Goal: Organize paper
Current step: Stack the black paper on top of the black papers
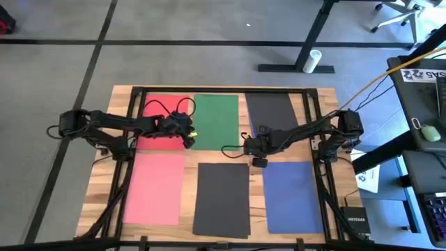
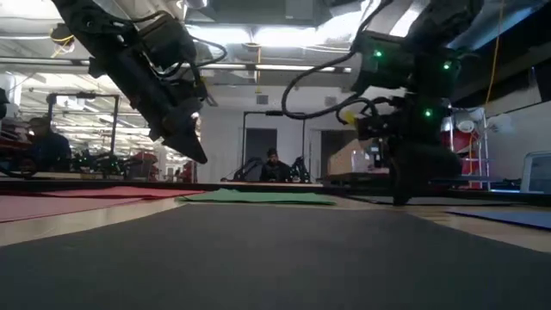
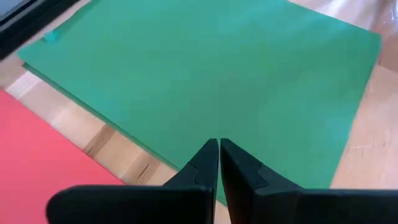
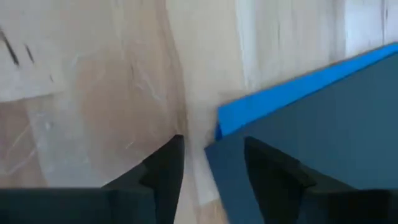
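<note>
Hovering with fingers parted, the right gripper straddles the corner of a dark grey paper sheet; the left gripper, fingers closed, waits above the green paper sheet.

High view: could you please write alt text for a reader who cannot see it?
Six paper sheets lie in two rows on a wooden table: red, green, dark grey, then pink, dark grey, blue. Two dark arms reach inward.

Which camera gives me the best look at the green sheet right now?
The high view: the whole green sheet shows, lying flat between the red and dark grey sheets. The left wrist view shows most of it beyond the shut left hand. The low view shows only a thin edge-on strip; the right wrist view misses it.
</note>
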You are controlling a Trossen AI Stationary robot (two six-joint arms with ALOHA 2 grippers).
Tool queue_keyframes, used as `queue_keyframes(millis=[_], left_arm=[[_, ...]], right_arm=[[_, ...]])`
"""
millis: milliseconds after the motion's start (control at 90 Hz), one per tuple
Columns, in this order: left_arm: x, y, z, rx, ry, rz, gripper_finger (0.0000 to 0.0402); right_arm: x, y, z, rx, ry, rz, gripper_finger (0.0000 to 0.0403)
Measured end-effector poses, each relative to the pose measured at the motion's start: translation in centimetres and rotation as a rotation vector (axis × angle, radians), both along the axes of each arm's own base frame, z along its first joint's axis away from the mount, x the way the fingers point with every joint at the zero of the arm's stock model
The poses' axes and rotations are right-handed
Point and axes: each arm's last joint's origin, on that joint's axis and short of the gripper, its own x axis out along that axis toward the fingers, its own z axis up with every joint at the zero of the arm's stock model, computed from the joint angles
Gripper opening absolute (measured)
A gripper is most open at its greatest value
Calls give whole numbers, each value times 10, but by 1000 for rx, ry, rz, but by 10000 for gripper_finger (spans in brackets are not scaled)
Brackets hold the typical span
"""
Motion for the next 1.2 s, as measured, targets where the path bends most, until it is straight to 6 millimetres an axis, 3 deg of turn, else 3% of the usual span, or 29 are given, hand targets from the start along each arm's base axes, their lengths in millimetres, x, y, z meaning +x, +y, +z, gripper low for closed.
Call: queue_keyframes(millis=[444,711,833,1000,1200], left_arm=[[0,0,0,4,2,3,0],[0,0,0,10,7,-5,0],[0,0,0,14,9,-8,0],[0,0,0,14,9,-9,0],[0,0,0,13,10,-9,0]], right_arm=[[-7,-6,-1,-185,48,-53,154],[-11,-6,-2,-189,96,-57,149],[-13,-6,-2,-185,110,-54,113],[-12,-8,-2,-196,122,-27,15],[-12,-15,-2,-173,125,-41,3]])
